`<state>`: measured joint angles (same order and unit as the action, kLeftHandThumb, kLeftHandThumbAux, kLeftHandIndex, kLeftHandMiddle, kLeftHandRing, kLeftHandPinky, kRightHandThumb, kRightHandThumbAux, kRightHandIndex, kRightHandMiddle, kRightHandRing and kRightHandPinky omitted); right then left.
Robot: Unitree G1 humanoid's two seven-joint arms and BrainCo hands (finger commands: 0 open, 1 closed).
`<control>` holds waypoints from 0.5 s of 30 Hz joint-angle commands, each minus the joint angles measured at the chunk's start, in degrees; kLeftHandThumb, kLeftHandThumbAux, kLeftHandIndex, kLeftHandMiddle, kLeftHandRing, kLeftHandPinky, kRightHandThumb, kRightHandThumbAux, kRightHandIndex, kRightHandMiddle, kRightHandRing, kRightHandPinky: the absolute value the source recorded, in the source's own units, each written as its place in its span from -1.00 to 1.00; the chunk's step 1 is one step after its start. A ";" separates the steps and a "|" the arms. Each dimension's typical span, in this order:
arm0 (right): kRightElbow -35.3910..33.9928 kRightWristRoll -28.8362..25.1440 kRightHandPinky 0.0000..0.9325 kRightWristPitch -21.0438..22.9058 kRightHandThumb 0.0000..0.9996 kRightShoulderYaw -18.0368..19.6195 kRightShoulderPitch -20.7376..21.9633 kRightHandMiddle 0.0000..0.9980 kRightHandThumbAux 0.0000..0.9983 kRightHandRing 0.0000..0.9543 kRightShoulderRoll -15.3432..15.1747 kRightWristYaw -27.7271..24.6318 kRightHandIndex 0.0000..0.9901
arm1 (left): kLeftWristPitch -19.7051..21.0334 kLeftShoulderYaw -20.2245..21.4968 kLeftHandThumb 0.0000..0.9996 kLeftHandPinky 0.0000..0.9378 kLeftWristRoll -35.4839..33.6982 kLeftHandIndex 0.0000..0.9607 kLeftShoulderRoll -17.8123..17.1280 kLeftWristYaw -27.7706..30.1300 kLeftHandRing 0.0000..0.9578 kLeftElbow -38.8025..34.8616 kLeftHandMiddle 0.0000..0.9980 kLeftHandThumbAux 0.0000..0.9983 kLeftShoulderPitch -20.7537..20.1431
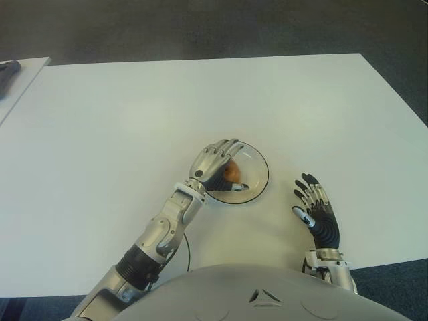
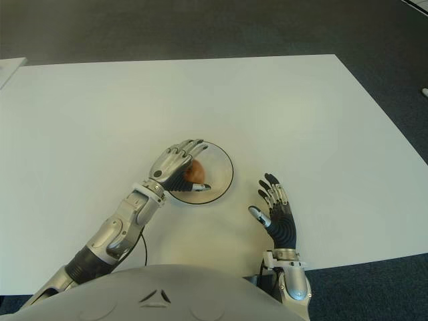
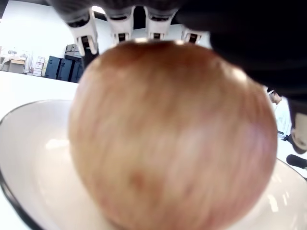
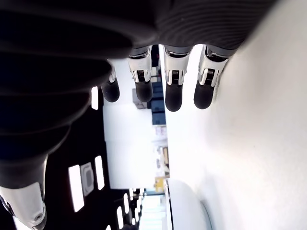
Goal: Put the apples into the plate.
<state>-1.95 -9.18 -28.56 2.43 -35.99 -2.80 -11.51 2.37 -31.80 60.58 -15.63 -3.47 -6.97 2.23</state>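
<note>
A reddish-orange apple (image 1: 232,173) sits inside the clear, dark-rimmed plate (image 1: 257,175) near the middle of the white table. My left hand (image 1: 215,164) is over the plate's left side with its fingers open over the apple. In the left wrist view the apple (image 3: 168,139) fills the picture, with the open fingers extended behind it and the plate (image 3: 33,158) beneath it. My right hand (image 1: 313,204) shows to the right of the plate, fingers spread, holding nothing. In the right wrist view its fingers (image 4: 172,91) are extended over the table.
The white table (image 1: 134,114) stretches wide around the plate. A second white surface (image 1: 20,77) with a dark object (image 1: 8,70) on it shows at the far left. Dark floor lies beyond the table's far and right edges.
</note>
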 commanded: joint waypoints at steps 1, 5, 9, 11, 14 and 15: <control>1.83 0.51 -0.69 2.88 -0.56 -0.73 -1.90 -0.83 0.30 -0.78 0.33 0.07 -0.93 | -0.11 0.53 -0.65 -0.58 -0.10 -0.86 -0.43 -1.40 -0.82 -0.20 -0.89 -0.26 1.05; 1.82 0.70 -0.68 2.71 -0.55 -0.76 -2.01 -0.83 0.30 -0.78 0.36 0.17 -0.93 | 0.02 0.62 -0.65 -0.63 0.11 -0.87 -0.49 -2.01 -0.84 -0.39 -0.90 -0.28 1.36; 1.88 0.54 -0.68 2.55 -0.55 -0.88 -2.18 -0.83 0.30 -0.78 0.32 -0.07 -0.92 | 0.12 1.32 -0.64 -0.60 -0.06 -0.87 -0.55 -3.20 -0.84 -1.00 -0.90 -0.29 2.15; 2.30 0.00 -0.68 2.12 -0.55 -0.91 -2.10 -0.82 0.30 -0.77 0.20 -0.66 -0.92 | 0.37 1.81 -0.64 -0.56 -0.28 -0.87 -0.29 -3.97 -0.82 -1.30 -0.90 -0.29 2.69; 2.67 -1.00 -0.67 1.48 -0.54 -0.87 -2.00 -0.81 0.28 -0.77 0.07 -1.57 -0.90 | 0.39 3.68 -0.62 -0.51 -2.53 -0.86 0.79 -5.96 -0.79 -2.36 -0.89 -0.30 4.25; 2.76 -1.19 -0.67 1.35 -0.54 -0.80 -1.96 -0.81 0.28 -0.77 0.03 -1.77 -0.89 | 0.32 4.05 -0.61 -0.49 -3.06 -0.86 1.05 -6.37 -0.78 -2.61 -0.88 -0.30 4.58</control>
<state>-1.56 -9.72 -28.87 2.20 -36.13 -2.90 -12.42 2.31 -29.21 59.20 -15.14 -8.36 -8.88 5.03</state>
